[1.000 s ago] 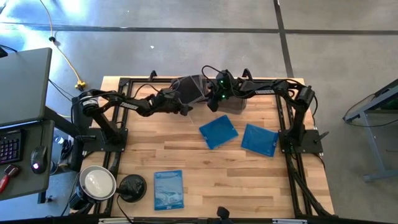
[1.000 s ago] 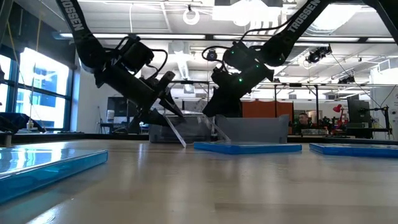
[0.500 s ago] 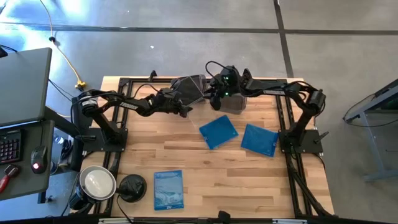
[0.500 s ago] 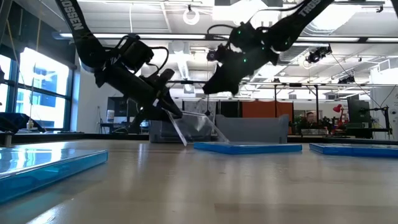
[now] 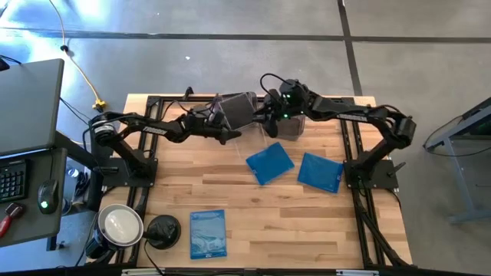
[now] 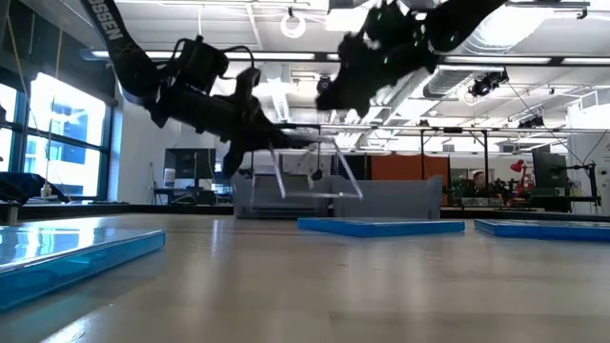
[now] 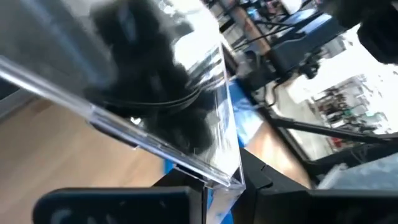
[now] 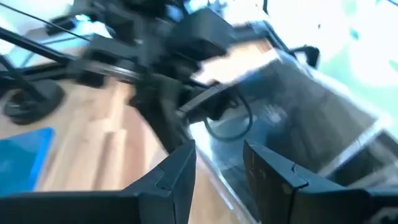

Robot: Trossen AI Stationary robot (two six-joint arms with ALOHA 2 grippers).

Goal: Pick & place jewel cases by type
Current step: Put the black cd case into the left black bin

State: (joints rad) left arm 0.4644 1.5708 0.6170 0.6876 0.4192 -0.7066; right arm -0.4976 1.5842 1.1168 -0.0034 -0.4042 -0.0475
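From above, the left gripper [image 5: 227, 132] holds a clear jewel case [image 5: 238, 112] at the far middle of the worktop [image 5: 261, 222], raised over the smoky tubs [image 5: 290, 127]. The right gripper [image 5: 270, 115] hangs just beside the case's other edge. Three blue jewel cases remain on the wood: one [image 5: 269, 162] near the centre, one [image 5: 320, 172] toward the right arm's base, and a paler printed one [image 5: 208, 233] at the near edge. The step in hand looks like carrying the clear case to its tub; the next move calls for lowering it level into the proper tub before letting go.

At table height, the clear jewel case [image 6: 310, 171] hangs tilted in the air, clear of the worktop, pinched at one edge by the left gripper [image 6: 262, 133]. The right gripper [image 6: 357, 71] sits higher and seems apart from it.

The left wrist view shows the case [image 7: 155, 93] clamped edge-on between that gripper's fingers, dark shapes showing through it.

In the right wrist view the fingers [image 8: 177, 171] stand parted with nothing between them; the case [image 8: 298, 118] lies ahead, probably untouched, though blur makes that uncertain.
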